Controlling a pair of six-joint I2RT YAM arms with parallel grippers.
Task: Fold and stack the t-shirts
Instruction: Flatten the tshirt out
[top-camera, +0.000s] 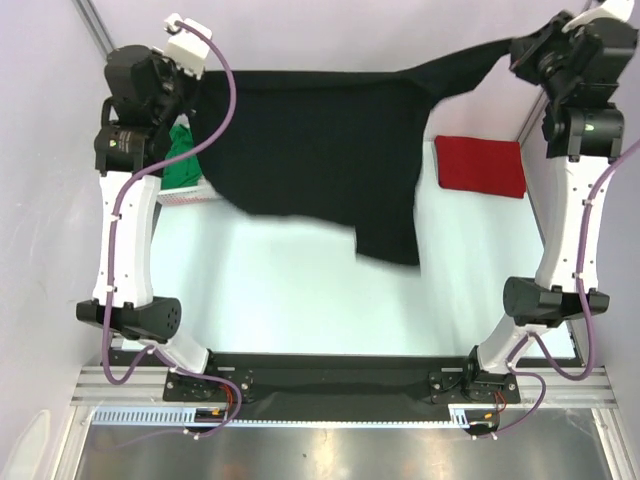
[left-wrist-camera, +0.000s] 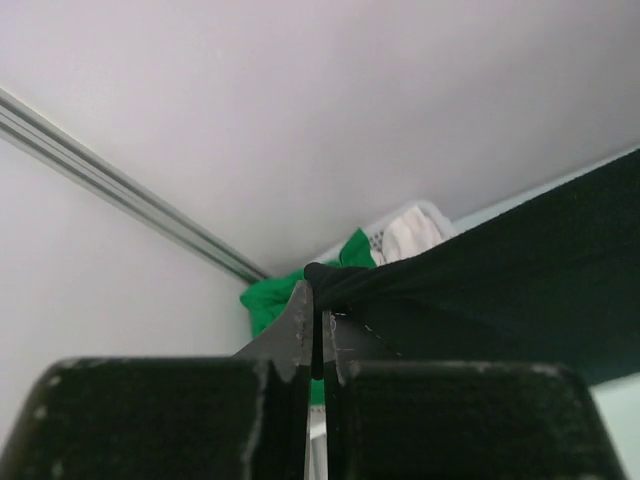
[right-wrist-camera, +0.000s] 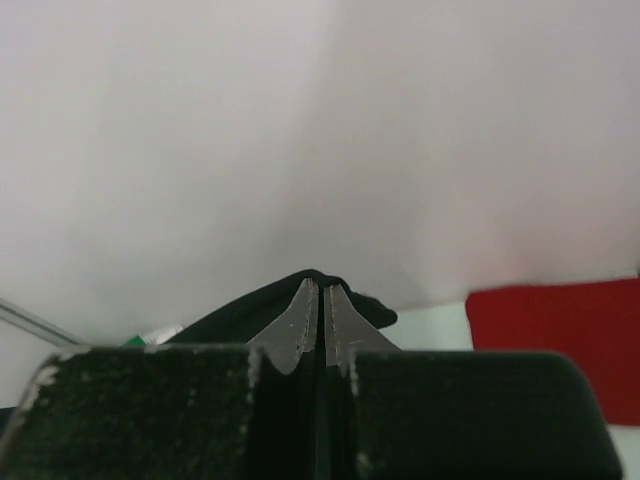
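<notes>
each wrist view shows jaws pinched together on an edge of the black t-shirt (top-camera: 320, 150): left gripper (left-wrist-camera: 318, 310), right gripper (right-wrist-camera: 322, 300). only the top view shows it spread between them over the table (top-camera: 300, 300). left of it, a green t-shirt (top-camera: 180, 160) lies in the white basket (top-camera: 185, 198), where the left wrist alone shows a white t-shirt (left-wrist-camera: 412, 235). right of it lies the folded red t-shirt (top-camera: 481, 165).

Both arms wear white shells on the long links and black housings at the joints. A purple cable (top-camera: 222, 90) loops off the left arm (top-camera: 125, 240) near a white block (top-camera: 186, 45) at eleven o'clock; another runs down the right arm (top-camera: 560, 220). The fingers (left-wrist-camera: 292, 335) are dark grey tapering blades.
</notes>
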